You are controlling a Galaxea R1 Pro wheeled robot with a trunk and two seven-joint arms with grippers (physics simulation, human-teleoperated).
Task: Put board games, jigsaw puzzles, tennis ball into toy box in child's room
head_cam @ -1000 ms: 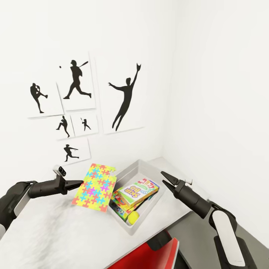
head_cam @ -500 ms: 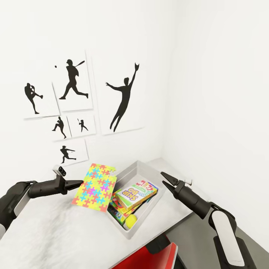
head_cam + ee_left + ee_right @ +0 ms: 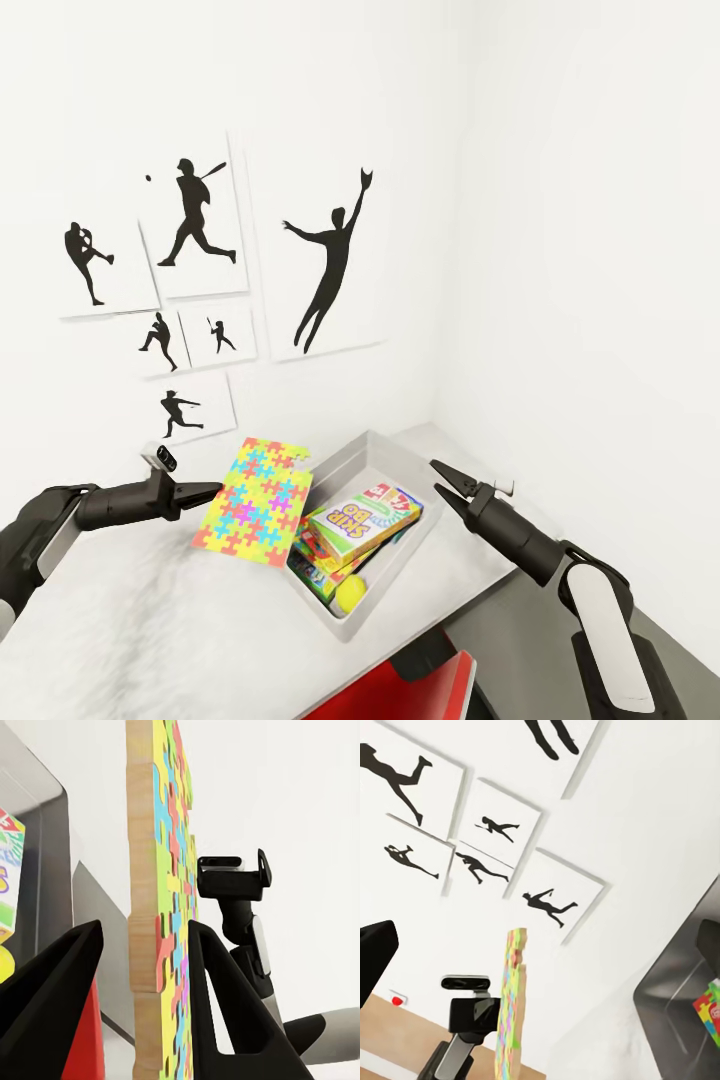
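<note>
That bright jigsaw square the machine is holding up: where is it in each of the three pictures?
Head view: the jigsaw puzzle hangs at lower centre-left, at the left gripper, beside the toy box.
Left wrist view: edge-on between the fingers, at centre.
Right wrist view: edge-on, bottom centre.
Shared landmark: the toy box's grey wall.

multicoloured mosaic jigsaw puzzle (image 3: 254, 502), grey toy box (image 3: 395, 455)

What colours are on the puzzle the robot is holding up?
The jigsaw puzzle is a mosaic of yellow, pink, blue, green and orange pieces, clearest in the head view.
</note>
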